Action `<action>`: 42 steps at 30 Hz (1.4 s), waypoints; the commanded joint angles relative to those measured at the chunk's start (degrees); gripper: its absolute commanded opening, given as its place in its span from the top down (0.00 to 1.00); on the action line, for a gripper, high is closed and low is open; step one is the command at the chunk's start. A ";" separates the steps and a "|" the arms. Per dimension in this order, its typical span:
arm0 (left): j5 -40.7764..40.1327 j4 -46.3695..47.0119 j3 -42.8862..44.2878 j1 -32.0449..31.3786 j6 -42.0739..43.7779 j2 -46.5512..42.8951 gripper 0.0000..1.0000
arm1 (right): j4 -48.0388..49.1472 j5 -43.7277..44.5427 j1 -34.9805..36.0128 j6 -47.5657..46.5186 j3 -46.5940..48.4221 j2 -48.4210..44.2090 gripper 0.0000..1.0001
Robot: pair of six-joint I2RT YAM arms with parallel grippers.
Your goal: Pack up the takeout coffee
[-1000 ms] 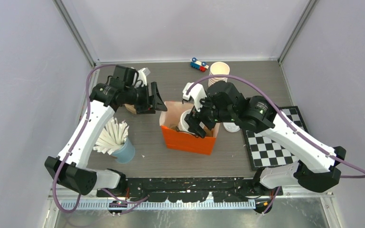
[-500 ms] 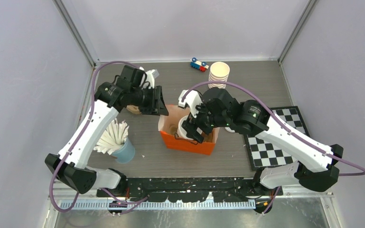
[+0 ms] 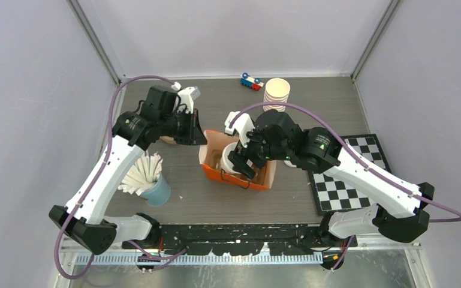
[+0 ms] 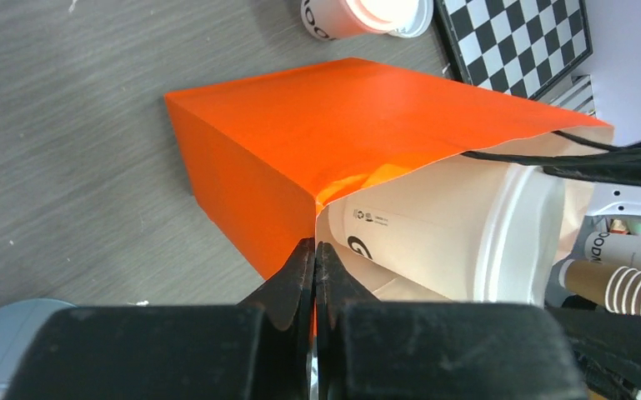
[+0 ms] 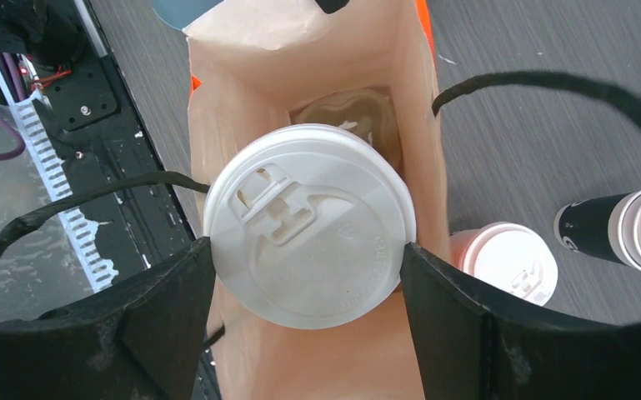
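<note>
The orange bag (image 3: 243,179) stands open at the table's middle. My left gripper (image 4: 315,250) is shut, pinching the bag's rim at its left corner (image 3: 201,137). My right gripper (image 5: 307,250) is shut on a takeout coffee (image 5: 308,242), a white paper cup with a white lid, its fingers pressing on both sides of the lid. The cup hangs inside the bag's mouth (image 3: 232,157) and shows from the side in the left wrist view (image 4: 442,225). A shaded lid (image 5: 342,112) lies deeper in the bag. Another lidded coffee (image 5: 508,262) stands outside, right of the bag (image 3: 292,160).
A blue cup of white sticks (image 3: 153,183) stands front left. A tall stack of nested cups (image 3: 276,93) and a toy car (image 3: 252,81) are at the back. A checkerboard (image 3: 347,180) lies at the right. Black bag handles (image 5: 550,83) loop around my right fingers.
My left gripper has shut on the bag's rim. My right gripper still holds the cup in the bag, which has tilted a little.
</note>
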 commanded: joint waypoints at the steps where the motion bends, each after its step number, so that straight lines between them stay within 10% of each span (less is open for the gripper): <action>1: -1.26 5.48 0.68 -0.09 4.59 -3.20 1.00 | 4.54 0.86 0.32 -3.04 0.87 0.09 0.31; 19: -3.89 4.08 -2.45 -0.01 17.32 -7.06 0.94 | 8.80 4.30 0.34 -17.09 -4.64 2.29 0.29; 29: -2.21 -3.43 1.41 0.00 6.17 -7.02 0.38 | 10.50 2.78 1.73 -15.78 -6.70 2.02 0.29; 42: -9.16 -14.18 0.24 -0.01 -1.67 -12.24 0.32 | 11.90 6.15 6.33 -14.21 -9.79 1.96 0.30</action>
